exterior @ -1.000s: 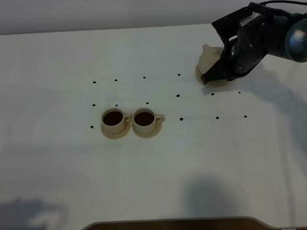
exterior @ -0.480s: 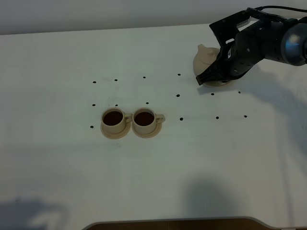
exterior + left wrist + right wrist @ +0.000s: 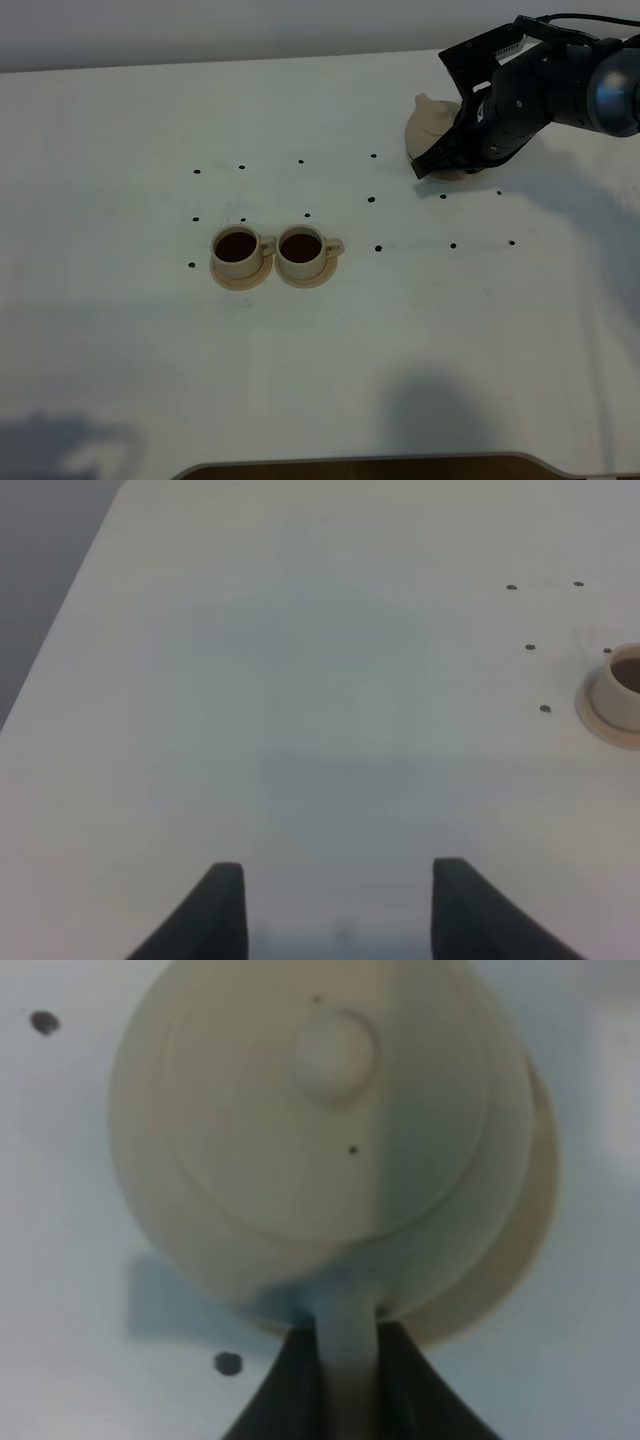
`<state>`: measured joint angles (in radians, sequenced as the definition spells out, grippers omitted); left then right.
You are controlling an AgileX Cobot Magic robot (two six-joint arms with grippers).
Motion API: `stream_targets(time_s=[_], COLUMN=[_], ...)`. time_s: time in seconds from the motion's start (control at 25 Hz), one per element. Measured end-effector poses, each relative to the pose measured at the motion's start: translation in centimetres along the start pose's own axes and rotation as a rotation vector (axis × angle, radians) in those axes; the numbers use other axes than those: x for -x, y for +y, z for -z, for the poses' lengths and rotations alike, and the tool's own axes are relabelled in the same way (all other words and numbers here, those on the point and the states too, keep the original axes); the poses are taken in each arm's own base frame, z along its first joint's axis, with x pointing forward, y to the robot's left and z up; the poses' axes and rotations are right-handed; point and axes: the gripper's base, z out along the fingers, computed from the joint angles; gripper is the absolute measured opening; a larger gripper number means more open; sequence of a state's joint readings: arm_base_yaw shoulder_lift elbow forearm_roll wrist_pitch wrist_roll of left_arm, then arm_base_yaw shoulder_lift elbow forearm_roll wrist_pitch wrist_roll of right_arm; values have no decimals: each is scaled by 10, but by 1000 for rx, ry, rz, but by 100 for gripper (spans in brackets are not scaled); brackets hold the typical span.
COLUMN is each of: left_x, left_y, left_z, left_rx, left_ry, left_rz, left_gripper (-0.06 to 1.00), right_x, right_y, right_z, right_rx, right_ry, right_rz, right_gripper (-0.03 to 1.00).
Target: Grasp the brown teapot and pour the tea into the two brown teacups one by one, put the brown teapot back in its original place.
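Note:
The brown teapot [image 3: 428, 122] is at the back right of the table, its spout pointing left. My right gripper [image 3: 447, 152] is shut on its loop handle. In the right wrist view the teapot [image 3: 310, 1120] shows from above with its knobbed lid, and the handle runs down between the dark fingers [image 3: 285, 1390]. It sits over its round saucer [image 3: 525, 1230], the original place [image 3: 452, 173], a little off-centre. I cannot tell if it touches. The two brown teacups [image 3: 238, 248] [image 3: 300, 246] stand side by side on saucers, both holding dark tea. My left gripper [image 3: 340, 920] is open over bare table.
Small black dots mark the white tabletop [image 3: 330, 340] in rows around the cups. One cup on its saucer [image 3: 620, 685] shows at the edge of the left wrist view. The table's front edge runs along the bottom of the high view.
My right gripper has carried the teapot slightly left and toward the front over its saucer. The cups have not moved.

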<state>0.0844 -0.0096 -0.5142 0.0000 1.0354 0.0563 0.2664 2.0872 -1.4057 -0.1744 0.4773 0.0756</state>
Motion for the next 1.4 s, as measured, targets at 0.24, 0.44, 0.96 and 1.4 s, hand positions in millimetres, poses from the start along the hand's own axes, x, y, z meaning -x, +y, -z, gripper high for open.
stream_targets(time_s=[0.24,0.44,0.96,1.4], left_x=[0,0,0,0], left_y=[0,0,0,0], left_z=[0,0,0,0], left_rx=[0,0,0,0], left_ry=[0,0,0,0], left_rz=[0,0,0,0], left_gripper=[46,46,46,46], right_x=[-1,-3,-5,-16], right_y=[-4,-10,-11,-15], right_z=[0,-1,2,95], right_rx=[-10,-17,-24,-8], right_ry=[8,22,47,293], right_rz=[1,-27,-56,-127], right_gripper=[11,11,42,51])
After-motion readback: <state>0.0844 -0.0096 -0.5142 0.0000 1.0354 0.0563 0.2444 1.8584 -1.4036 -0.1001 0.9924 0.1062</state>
